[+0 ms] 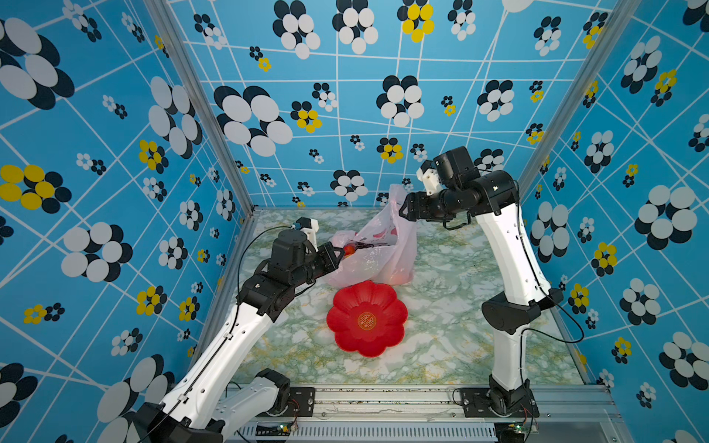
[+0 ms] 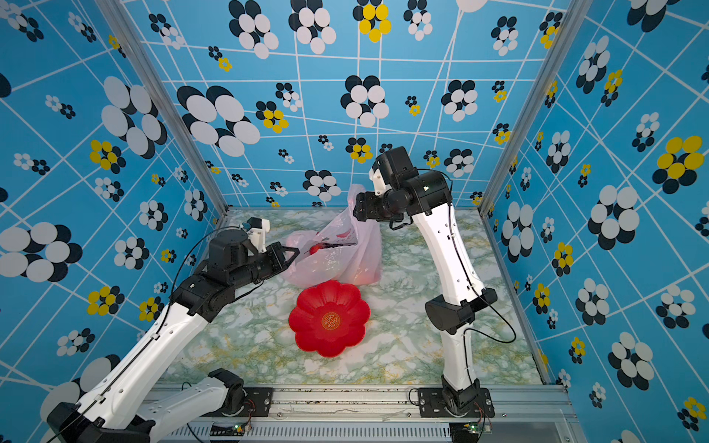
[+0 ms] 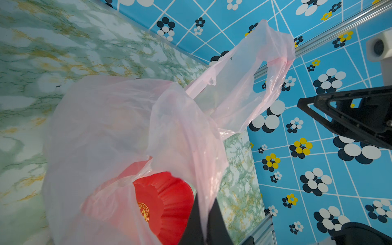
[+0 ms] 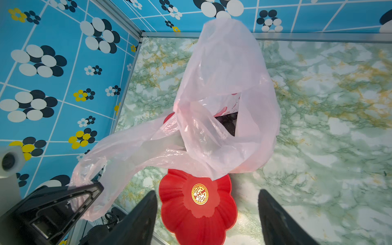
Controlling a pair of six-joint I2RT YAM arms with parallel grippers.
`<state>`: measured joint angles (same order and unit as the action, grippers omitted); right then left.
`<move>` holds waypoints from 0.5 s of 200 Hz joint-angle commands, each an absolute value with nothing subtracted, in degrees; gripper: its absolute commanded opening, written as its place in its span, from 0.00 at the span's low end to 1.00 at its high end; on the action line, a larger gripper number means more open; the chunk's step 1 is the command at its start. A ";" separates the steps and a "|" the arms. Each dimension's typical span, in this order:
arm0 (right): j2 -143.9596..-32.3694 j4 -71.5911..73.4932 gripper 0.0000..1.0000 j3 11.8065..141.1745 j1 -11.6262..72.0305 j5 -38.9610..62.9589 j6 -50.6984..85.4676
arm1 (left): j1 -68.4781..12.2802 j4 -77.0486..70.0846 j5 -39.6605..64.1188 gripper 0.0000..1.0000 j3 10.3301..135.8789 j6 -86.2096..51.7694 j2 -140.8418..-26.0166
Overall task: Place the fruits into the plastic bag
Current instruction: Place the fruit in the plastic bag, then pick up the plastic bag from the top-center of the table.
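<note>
**A:** What lies nearest the front edge of the table (image 1: 452, 307)?

**B:** The red flower-shaped plate (image 1: 345, 330). It sits about midway along that edge, set a little back from it, with a gold emblem at its centre.

**A:** And behind it?

**B:** The plastic bag (image 1: 380, 253), slumped in the middle of the table and reaching toward the far edge. Its foot comes right up to the plate's far rim, but I cannot tell whether they touch. Its mouth is drawn open toward the left edge.

**A:** Where are the fruits?

**B:** Inside the bag. A red-orange one (image 1: 348, 250) shows at the mouth in both top views. A dark purple mass (image 4: 229, 125) lies deeper in, seen from the right wrist. An orange tint (image 1: 399, 278) glows through the film near the bag's foot.

**A:** The left gripper (image 1: 339, 255)?

**B:** It is at the bag's left side, level with the mouth. Its fingers (image 3: 191, 224) are pressed together on the bag's film, which runs between them in the left wrist view.

**A:** And the right gripper (image 1: 403, 210)?

**B:** Farther back, above the bag's far right side, just beside a handle loop (image 1: 395, 195) that stands upright. Its fingers (image 4: 146, 214) are spread wide with nothing between them. Whether one brushes the loop, I cannot tell.
</note>
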<state>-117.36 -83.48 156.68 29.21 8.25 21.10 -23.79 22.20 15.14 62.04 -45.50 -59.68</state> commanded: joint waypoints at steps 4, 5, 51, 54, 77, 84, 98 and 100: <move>-118.42 -83.51 0.74 158.38 29.44 10.81 22.86 | -24.57 20.97 13.54 0.00 61.57 -45.54 -59.24; -118.42 -83.51 0.74 158.38 29.44 10.81 22.86 | -24.59 21.03 13.54 0.00 61.54 -45.53 -59.24; -120.70 -78.86 0.71 158.47 29.44 10.71 21.69 | -24.69 22.06 12.85 0.00 61.92 -45.13 -58.80; -120.74 -78.70 0.70 158.47 29.44 10.49 21.54 | -24.70 22.21 12.88 0.00 61.98 -45.02 -58.82; -121.48 -76.39 0.68 158.47 29.88 7.50 18.76 | -24.70 22.49 12.85 0.00 62.35 -44.57 -59.29; -121.79 -75.64 0.68 158.47 30.05 6.64 17.87 | -24.69 22.46 12.91 0.00 62.49 -44.56 -59.40; -122.86 -74.20 0.68 158.47 29.99 6.79 17.03 | -24.70 22.41 13.12 0.00 62.72 -44.49 -59.91; -123.04 -74.03 0.67 158.47 30.04 6.91 16.98 | -24.70 22.37 13.10 0.00 62.77 -44.52 -60.00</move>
